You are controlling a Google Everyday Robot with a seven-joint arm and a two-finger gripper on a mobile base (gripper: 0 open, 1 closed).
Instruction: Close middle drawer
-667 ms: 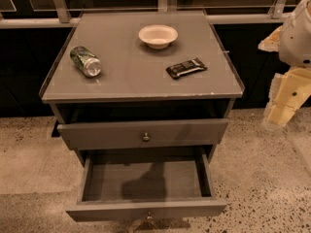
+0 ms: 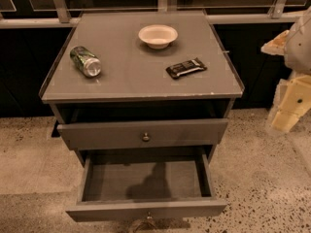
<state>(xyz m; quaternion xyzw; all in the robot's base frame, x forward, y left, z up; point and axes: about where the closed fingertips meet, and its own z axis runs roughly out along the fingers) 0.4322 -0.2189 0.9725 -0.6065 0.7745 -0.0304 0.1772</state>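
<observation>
Grey wooden middle drawer [image 2: 146,208] with a tiny round knob is pulled out, shallow tray exposed, under the taller-fronted grey drawer [image 2: 143,132]. Cream gripper [image 2: 287,111] hangs well right of the cabinet; it's fully open. Best approach: meet the front at centre and push straight in.

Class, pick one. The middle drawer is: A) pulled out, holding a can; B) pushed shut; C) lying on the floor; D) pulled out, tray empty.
D: the middle drawer is pulled far out, tray bare; the drink can lies on the cabinet top, and the gripper is off to the right, clear of it.
</observation>
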